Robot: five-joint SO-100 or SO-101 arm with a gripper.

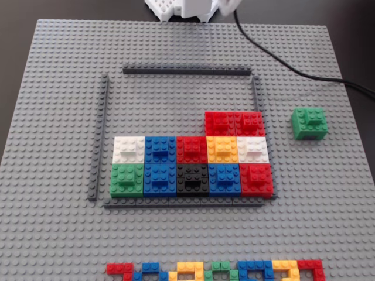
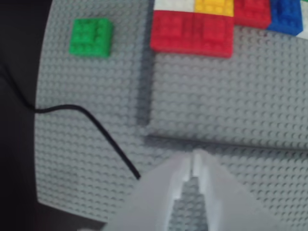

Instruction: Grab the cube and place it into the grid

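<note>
A green cube sits alone on the grey baseplate, right of the grid frame; in the wrist view it lies at the upper left. The grid, edged by dark grey strips, holds two full rows of coloured cubes and two red cubes above them at the right. My white gripper enters the wrist view from the bottom, fingertips together, empty, above the plate near the far frame strip. In the fixed view only a white part of the arm shows at the top edge.
A black cable runs across the plate's far right corner; in the wrist view it passes left of the gripper. A row of coloured bricks lies along the plate's near edge.
</note>
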